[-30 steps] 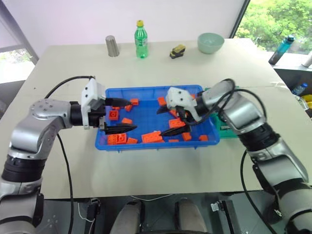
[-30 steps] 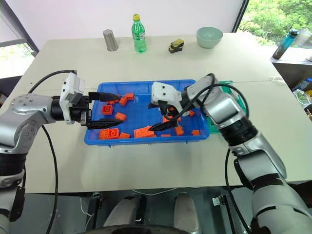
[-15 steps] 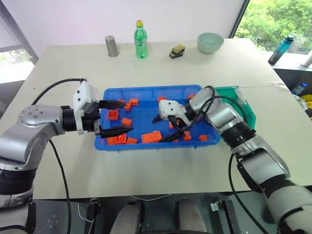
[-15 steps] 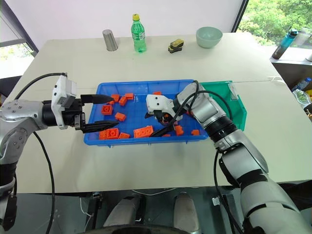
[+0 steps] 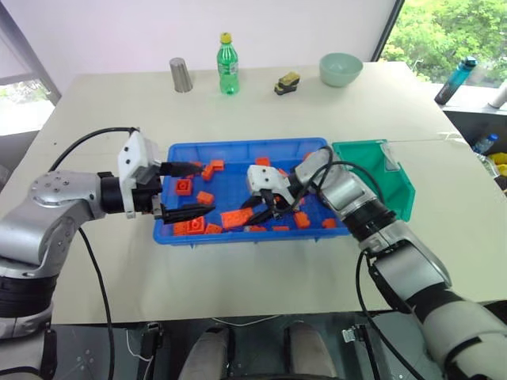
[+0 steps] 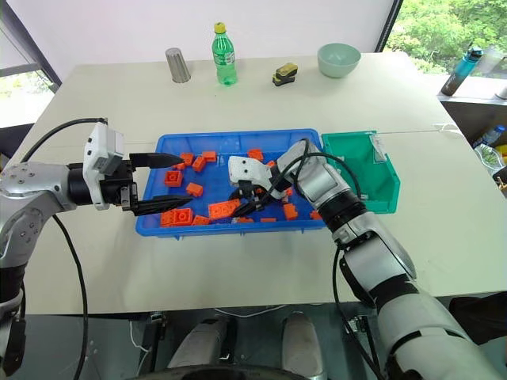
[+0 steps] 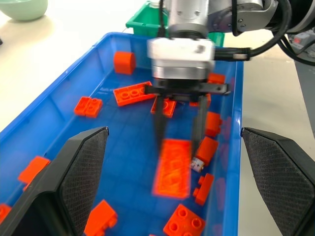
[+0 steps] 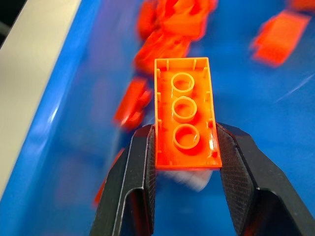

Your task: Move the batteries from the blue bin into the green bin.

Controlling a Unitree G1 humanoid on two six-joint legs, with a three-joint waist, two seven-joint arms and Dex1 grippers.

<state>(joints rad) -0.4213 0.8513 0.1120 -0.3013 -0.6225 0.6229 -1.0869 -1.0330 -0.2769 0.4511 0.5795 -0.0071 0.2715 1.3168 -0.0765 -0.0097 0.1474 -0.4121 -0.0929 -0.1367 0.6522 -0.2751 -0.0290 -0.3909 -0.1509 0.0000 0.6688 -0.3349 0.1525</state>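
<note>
— From the head camera, what's on the table?

— The blue bin (image 5: 238, 150) sits mid-table, littered with orange bricks (image 5: 184, 186). The green bin (image 5: 372, 178) is right beside it on the robot's right. Along the far edge stand a metal cup (image 5: 181, 74), a green bottle (image 5: 228, 63), a small yellow-black toy (image 5: 287, 81) and a pale bowl (image 5: 341, 69).

— And the arms?

— The left gripper (image 5: 190, 190) hangs over the blue bin's left end, fingers spread wide, nothing in them. The right gripper (image 5: 265, 212) is low in the middle of that bin, among the bricks.

— What about the left wrist camera?

— It looks down the bin at the right gripper (image 7: 178, 140), whose fingers straddle a long brick (image 7: 172, 167). Just beside that brick there's a battery (image 7: 197, 164), a small silvery end poking out, hemmed in by other bricks, one touching it.

— And the right wrist camera?

— The two fingers (image 8: 140, 167) are pinched on the long brick's (image 8: 184, 113) sides, its hollow underside facing the lens. Under its near end there's a pale blurred patch; I can't tell what it is. So it's gripping a brick.
</note>
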